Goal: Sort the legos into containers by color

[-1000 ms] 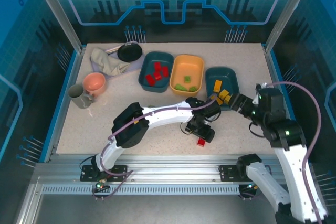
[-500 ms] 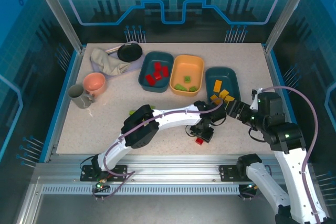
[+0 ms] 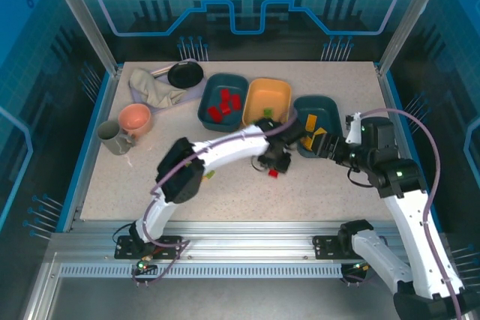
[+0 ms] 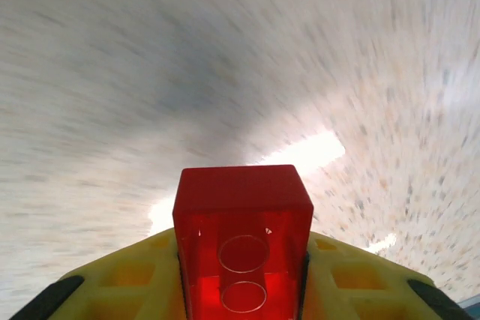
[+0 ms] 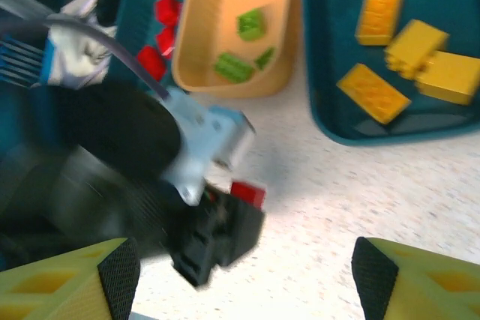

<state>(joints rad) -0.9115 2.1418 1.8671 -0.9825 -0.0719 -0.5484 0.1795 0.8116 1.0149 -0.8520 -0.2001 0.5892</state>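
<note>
Two end effectors: both work over the right half of the surface.
Left end effector point(image 3: 273, 164): closed on one red brick point(image 4: 242, 219), which sits between its yellow pads point(image 4: 131, 275).
Red brick, place: just before the near rim of the yellow-orange tub point(image 3: 271, 95); I cannot tell if it touches the surface point(image 3: 150, 185).
Right end effector point(image 3: 324, 145): jaws wide apart and empty, at the near rim of the right teal tub point(image 3: 324, 105).
Right teal tub: nearest the right edge, with orange-yellow bricks point(image 5: 382, 11) inside.
Yellow-orange tub: the middle tub, with green bricks point(image 5: 231, 67) inside.
Left teal tub point(image 3: 217, 78): beside the yellow-orange tub, with red bricks point(image 3: 223, 104) inside.
Far left corner: black pan point(image 3: 185, 74) and cloth point(image 3: 154, 88).
Left edge: pink bowl point(image 3: 135, 119) and grey mug point(image 3: 112, 138).
</note>
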